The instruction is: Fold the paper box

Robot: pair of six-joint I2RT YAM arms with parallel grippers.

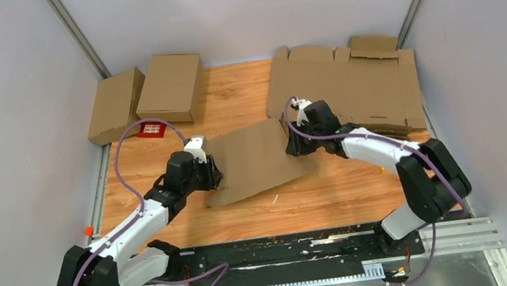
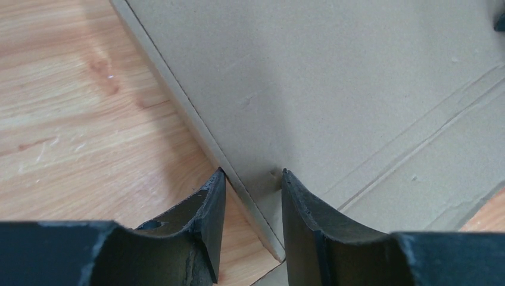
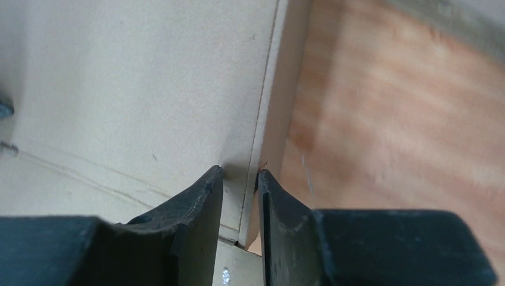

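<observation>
Paper box [image 1: 256, 159] is lying pretty much flat in the middle of the wooden tabletop [image 1: 345, 190], right between the two arms. Right claw [image 1: 289, 144] is clamped on the box's right edge, fingers [image 3: 205, 199] pinching the thin folded strip there. Left claw [image 1: 214, 172] straddles the left edge with a finger on each side, but honestly I can't tell if it's squeezing. Stack of flat cardboard sheets [image 1: 354, 85] sits back right, and a small red card [image 1: 151, 130] back left.

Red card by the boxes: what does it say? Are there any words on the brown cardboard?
On the red card: white patches with marks, too small to read.
On the paper box: no print at all.
Nothing else in any view can be read.
</observation>
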